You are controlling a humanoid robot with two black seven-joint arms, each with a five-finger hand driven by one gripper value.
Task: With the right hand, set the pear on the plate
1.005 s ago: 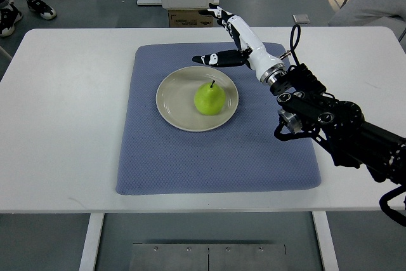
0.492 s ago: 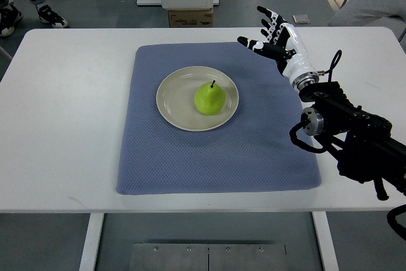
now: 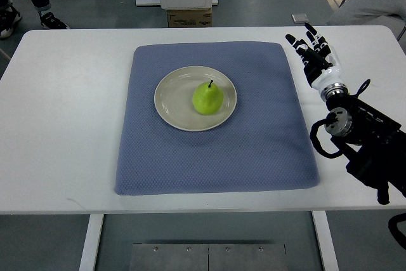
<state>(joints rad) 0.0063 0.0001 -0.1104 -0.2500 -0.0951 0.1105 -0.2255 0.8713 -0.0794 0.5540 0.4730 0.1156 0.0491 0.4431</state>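
Observation:
A green pear stands upright on the beige plate, a little right of the plate's middle. The plate rests on a blue-grey mat on the white table. My right hand is over the table just off the mat's right edge, well away from the plate. Its fingers are spread and hold nothing. The black forearm runs from it toward the lower right. No left arm shows.
The white table extends bare to the left of the mat. A cardboard box and a white cabinet base stand on the floor beyond the far edge. A person's shoes show at the top left, and grey clothing at the top right.
My right hand has drawn back from beside the plate, moving right and toward me, off the mat. The pear stays on the plate.

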